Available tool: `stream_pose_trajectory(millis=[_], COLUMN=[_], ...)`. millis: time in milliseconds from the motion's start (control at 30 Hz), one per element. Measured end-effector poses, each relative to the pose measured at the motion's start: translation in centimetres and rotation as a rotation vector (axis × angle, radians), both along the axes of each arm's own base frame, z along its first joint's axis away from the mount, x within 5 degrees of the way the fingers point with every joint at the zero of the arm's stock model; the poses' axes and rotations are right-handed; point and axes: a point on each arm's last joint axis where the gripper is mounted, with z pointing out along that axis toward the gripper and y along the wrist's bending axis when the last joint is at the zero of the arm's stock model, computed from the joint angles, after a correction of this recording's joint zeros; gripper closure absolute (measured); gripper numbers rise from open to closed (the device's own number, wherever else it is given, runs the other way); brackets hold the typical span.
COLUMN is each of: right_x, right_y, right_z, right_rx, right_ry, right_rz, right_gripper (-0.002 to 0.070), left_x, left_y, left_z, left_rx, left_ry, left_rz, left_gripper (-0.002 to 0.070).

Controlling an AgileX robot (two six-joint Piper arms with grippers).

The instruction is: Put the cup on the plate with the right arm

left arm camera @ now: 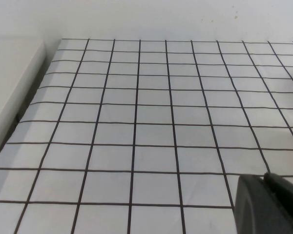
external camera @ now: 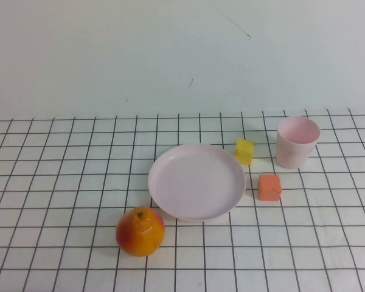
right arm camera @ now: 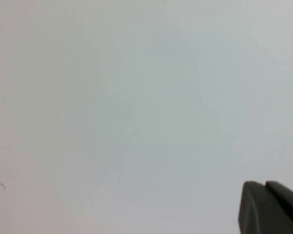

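The pale pink cup (external camera: 297, 142) stands upright on the gridded table at the right, empty. The round pale pink plate (external camera: 197, 181) lies at the table's middle, empty, to the left of the cup and apart from it. Neither arm shows in the high view. My left gripper (left arm camera: 264, 178) shows only in the left wrist view, shut and empty, above bare grid cloth. My right gripper (right arm camera: 265, 184) shows only in the right wrist view, shut and empty, facing a plain pale wall. The cup and plate show in neither wrist view.
A yellow block (external camera: 244, 151) lies between plate and cup. An orange block (external camera: 269, 187) lies just right of the plate, in front of the cup. A red-yellow fruit (external camera: 140, 230) sits in front of the plate's left side. A pale wall (external camera: 170, 55) backs the table.
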Motion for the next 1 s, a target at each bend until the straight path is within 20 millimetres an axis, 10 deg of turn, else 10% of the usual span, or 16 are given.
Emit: stream_pose_trajectory(millis=[333,700,1000], right_x=[10.8,22.5,29.2], right_y=[-0.5,1.6,4.8], right_z=[-4.0,-7.9,-12.4], right_rx=[-0.042,0.006,0.035], right_ry=[0.427,0.947,1.099], right_rz=[0.001,0.140,0.332], right_gripper=[0.0660,0.0314,0.0252], left_x=[0.0,0.0,0.0], left_y=[0.0,0.0,0.0], left_z=[0.0,0.0,0.0], left_rx=[0.000,0.000,0.000], left_ry=[0.000,0.000,0.000], left_rz=[0.000,0.000,0.000], left_gripper=[0.0678,0.0678,0.0678])
